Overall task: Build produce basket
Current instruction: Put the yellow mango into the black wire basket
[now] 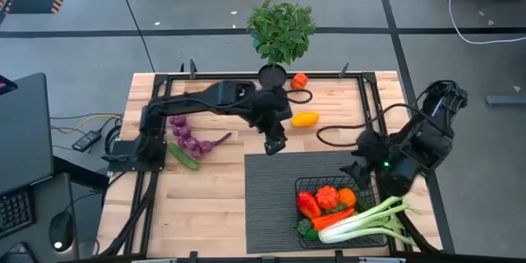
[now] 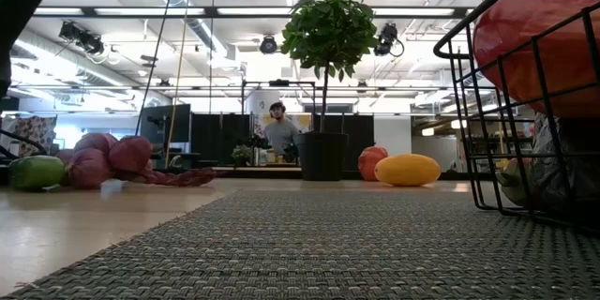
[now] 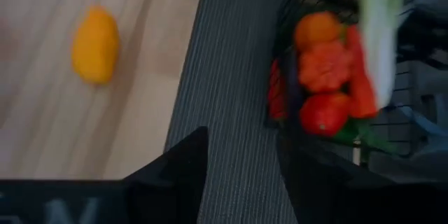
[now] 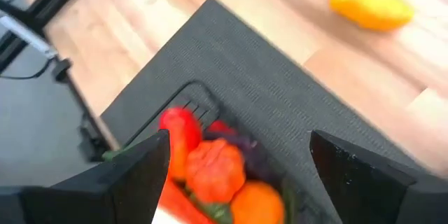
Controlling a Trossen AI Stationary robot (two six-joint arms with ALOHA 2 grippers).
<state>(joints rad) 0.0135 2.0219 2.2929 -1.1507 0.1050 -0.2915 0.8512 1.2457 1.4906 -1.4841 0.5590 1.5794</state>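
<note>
Black wire basket [image 1: 302, 187] is sitting on the ribbed mat [image 1: 271, 197], holding a red pepper [image 1: 308, 205], an orange pepper [image 1: 328, 197], a carrot [image 1: 333, 218] and a leek [image 1: 362, 220]. The left gripper [image 1: 274, 144] is hanging over the mat's far edge, its jaws partly spread with nothing between them; the yellow pepper [image 1: 305, 119] is lying just beyond them on the wood. The right gripper [image 1: 367, 170] is hovering beside the basket's far corner, jaws spread wide and empty, the produce below them. The red onions and cucumber [image 1: 183, 157] are lying well apart from both.

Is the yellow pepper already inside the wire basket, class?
No. In the high view the yellow pepper lies on the bare wooden table, well apart from the basket on the mat.
</note>
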